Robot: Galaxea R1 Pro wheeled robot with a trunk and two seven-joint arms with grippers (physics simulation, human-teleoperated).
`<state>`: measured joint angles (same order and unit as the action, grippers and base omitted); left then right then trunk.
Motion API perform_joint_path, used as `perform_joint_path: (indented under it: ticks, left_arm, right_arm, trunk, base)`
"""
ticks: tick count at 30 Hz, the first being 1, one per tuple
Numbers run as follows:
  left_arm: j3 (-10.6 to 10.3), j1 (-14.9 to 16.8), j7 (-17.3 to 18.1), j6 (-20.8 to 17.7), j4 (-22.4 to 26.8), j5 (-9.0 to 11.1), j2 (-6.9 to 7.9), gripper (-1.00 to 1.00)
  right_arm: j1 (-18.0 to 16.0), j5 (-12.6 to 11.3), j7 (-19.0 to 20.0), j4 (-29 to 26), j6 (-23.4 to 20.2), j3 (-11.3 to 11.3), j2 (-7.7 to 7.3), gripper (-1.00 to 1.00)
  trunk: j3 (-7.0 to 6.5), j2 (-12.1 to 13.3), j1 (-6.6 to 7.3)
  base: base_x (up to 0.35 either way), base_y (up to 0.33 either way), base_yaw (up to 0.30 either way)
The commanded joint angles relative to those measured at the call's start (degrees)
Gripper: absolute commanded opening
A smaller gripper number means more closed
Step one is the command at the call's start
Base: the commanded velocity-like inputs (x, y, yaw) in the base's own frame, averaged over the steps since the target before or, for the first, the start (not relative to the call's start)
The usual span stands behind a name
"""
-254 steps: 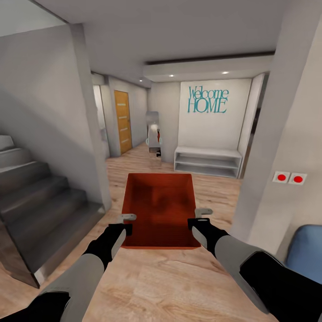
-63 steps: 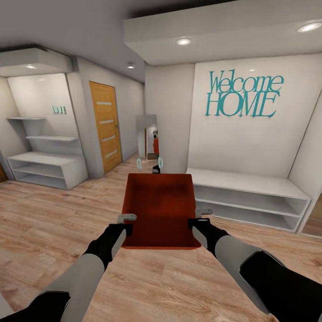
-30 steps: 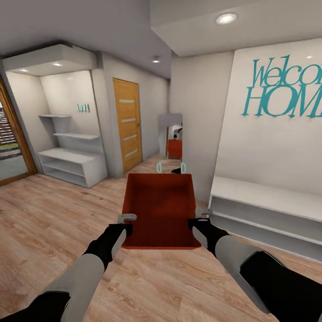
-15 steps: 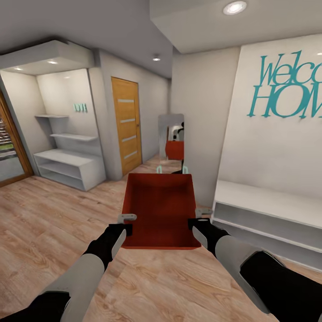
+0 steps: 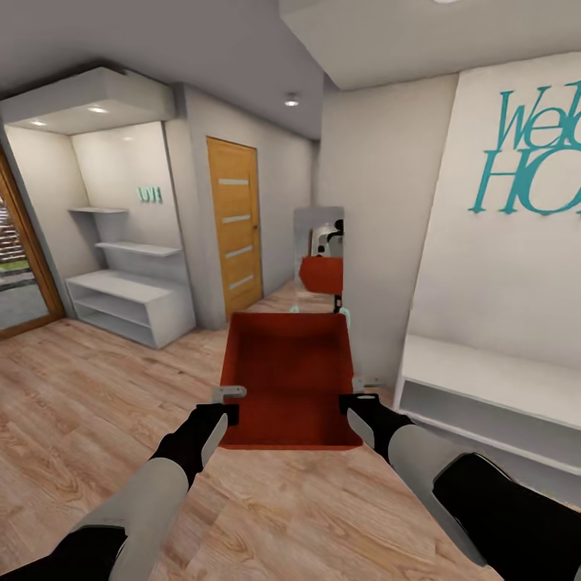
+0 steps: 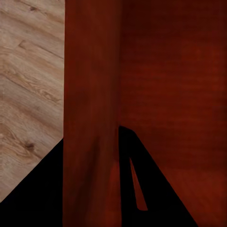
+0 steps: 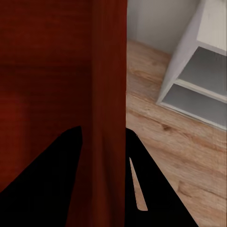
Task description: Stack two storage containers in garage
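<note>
Your wall lettering (image 5: 532, 157) runs off the head view's right edge, the small sign (image 5: 149, 194) over the shelves is unreadable, and the bin (image 5: 290, 375) hides the floor beneath.

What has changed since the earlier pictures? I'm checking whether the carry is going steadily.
The robot has driven from beside the stairs into the hallway, nearing the white bench. The storage container stays clamped by the left gripper and right gripper, unchanged.

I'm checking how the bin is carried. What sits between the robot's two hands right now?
In the head view, the orange-red storage container spans the stretch between the left hand and the right hand, each clamped on a side wall near its near end.
</note>
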<state>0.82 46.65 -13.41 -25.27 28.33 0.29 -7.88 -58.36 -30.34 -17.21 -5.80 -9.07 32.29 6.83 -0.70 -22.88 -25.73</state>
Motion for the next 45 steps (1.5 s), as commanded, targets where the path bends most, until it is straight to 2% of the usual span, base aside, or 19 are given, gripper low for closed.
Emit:
perform_joint_path:
  ticks: [1, 16, 45]
  left_arm:
    - [-0.11, 0.02, -0.22, -0.04, -0.12, 2.0, -0.03, -1.0]
    - [-0.11, 0.02, -0.22, -0.04, -0.12, 2.0, -0.03, -1.0]
    - [-0.11, 0.02, -0.22, -0.04, -0.12, 2.0, -0.03, -1.0]
  right_arm:
    - [0.0, 1.25, -5.56, -0.17, 2.73, 4.27, -0.06, -1.0]
    - [0.02, 1.25, -5.56, -0.17, 2.74, 4.27, -0.07, -1.0]
    - [0.01, 1.28, -5.56, -0.17, 2.74, 4.27, -0.05, -1.0]
  trunk:
    - [0.02, -0.04, -0.05]
    - [0.02, -0.04, -0.05]
    - [0.02, -0.04, -0.05]
  base:
    - [0.322, 0.0, 0.248]
    - [0.322, 0.0, 0.244]
    - [0.322, 0.0, 0.011]
